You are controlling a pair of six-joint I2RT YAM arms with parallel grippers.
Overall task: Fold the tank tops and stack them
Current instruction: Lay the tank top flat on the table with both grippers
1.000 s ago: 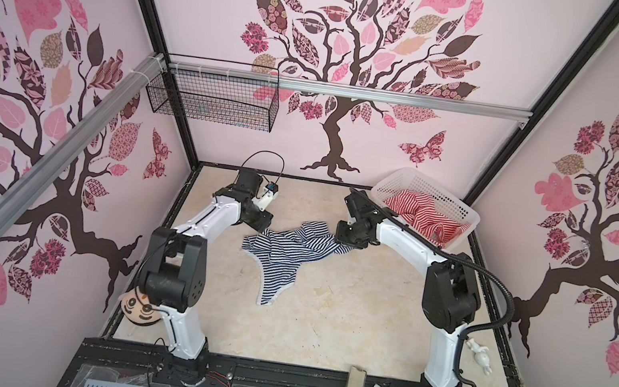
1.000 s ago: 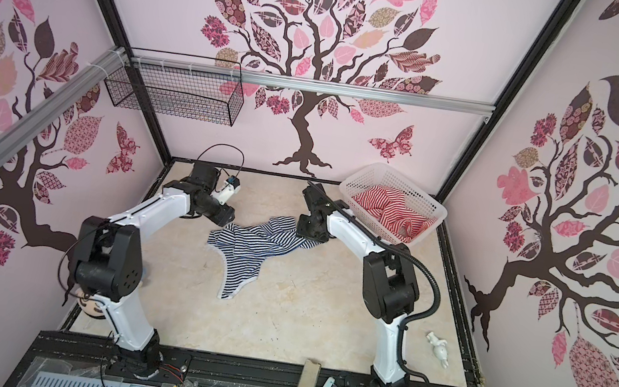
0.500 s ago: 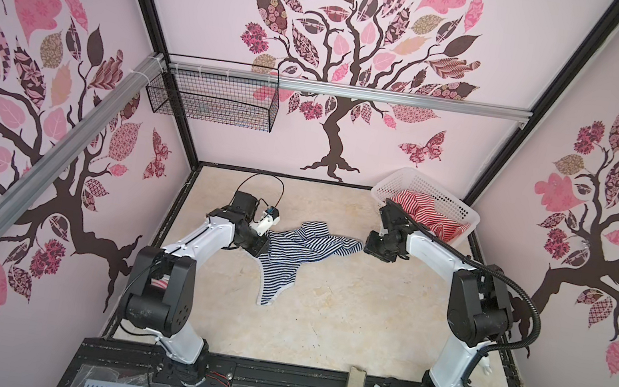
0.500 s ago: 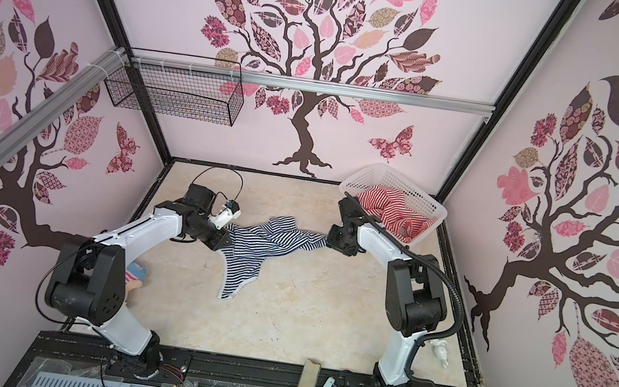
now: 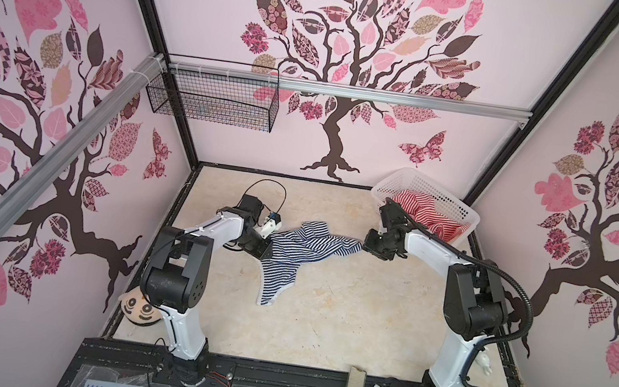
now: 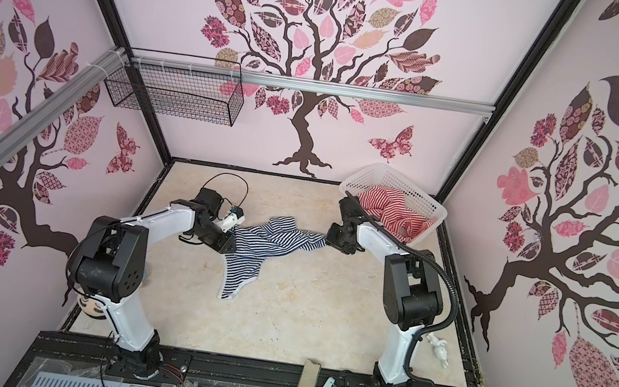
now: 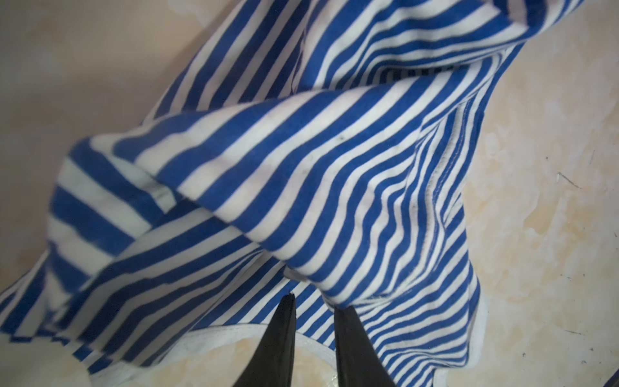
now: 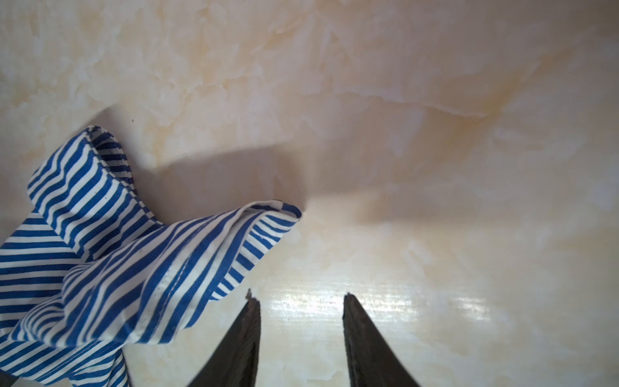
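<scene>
Starting nearest you, the plush doll [image 5: 139, 308] sits by the left arm's base at the edge of the table [image 5: 341, 326], well apart from the work, so leave it out. Farther in, the navy-striped tank top [image 5: 305, 246] lies rumpled on the middle of the table. One narrow end trails toward you and its body is bunched between the two arms.

Your left gripper [image 7: 315, 303] is at the top's left edge. In its wrist view the jaws stand partly open with no striped cloth pinched at their tips, so I judge it does not yet have the garment by that edge. Your right gripper [image 8: 300, 296] is at the opposite corner, but its jaws stand apart over bare table and grip nothing. The cloth's corner lies just beside them, not between them.

That pairing reads as a set-up to pull the top flat from two sides before any fold. You would need to shift the right jaws onto that corner first.

Farthest off, the red-striped tank top [image 5: 424, 217] is heaped in the white basket [image 5: 440, 194] at the back right corner, so neither fold nor stack is done.
</scene>
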